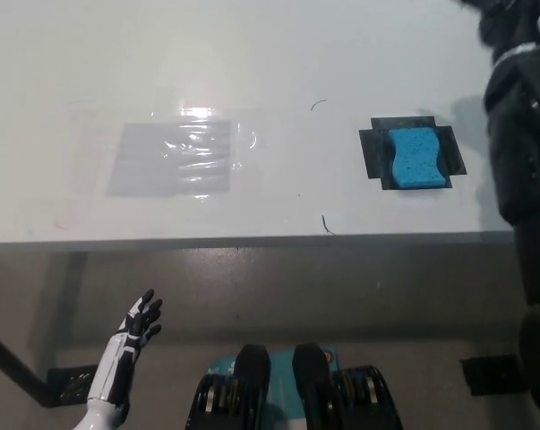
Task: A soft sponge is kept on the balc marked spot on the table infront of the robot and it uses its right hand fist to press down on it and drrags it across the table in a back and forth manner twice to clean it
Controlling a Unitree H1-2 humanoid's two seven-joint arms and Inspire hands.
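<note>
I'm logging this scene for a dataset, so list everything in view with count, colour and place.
Table: one, white, fills the upper half of the view.
Sponge: one, blue, right part of the table, lying on the black mark.
Black mark: one, black, under and around the sponge.
Clear plastic sheet: one, see-through and shiny, flat on the table's left part.
Floor: grey-brown, below the table edge.
Left hand: one, white and black, lower left below the table edge, open, holding nothing.
Right arm: one, black, along the right edge, reaching to the top right corner; its hand cannot be made out.
</note>
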